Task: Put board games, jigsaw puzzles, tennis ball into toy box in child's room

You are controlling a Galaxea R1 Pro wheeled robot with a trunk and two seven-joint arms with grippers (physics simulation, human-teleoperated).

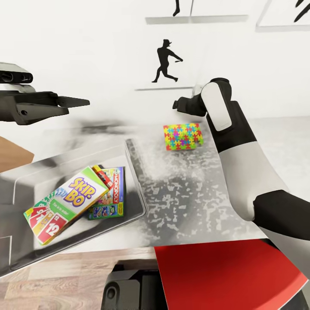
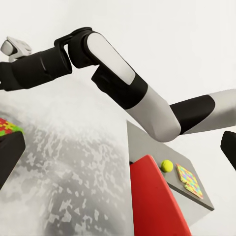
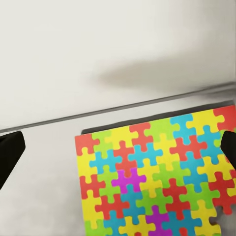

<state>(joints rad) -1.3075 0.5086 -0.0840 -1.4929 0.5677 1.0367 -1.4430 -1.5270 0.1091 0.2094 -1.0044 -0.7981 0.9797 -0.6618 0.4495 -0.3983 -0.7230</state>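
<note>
Nearest our head camera sat a flat red panel with a dark piece of our own base just left of it, over wood-plank floor; from there we went left to right. At far left our left gripper hung above the light grey desk top, and its dark fingers lay so close together in that view that we could not tell whether they were parted or closed; nothing showed between them. Below it stood the see-through greyish plastic toy box with its rolled rim; inside lay the large yellow-red-green "Skip-Bo" game box, tilted, resting partly over a smaller green-edged printed game box. Farther right a thin multicoloured jigsaw puzzle board lay flat on the desk near the white wall, well apart from the bin; our right arm reached toward it, and the right gripper hovered over the board with its dark fingertips spread wide to either side, touching nothing. Through the left wrist camera we saw the small yellow-green tennis ball on a lower grey desk section, just beside a second puzzle-patterned board. A black baseball-player silhouette hung on the wall.
</note>
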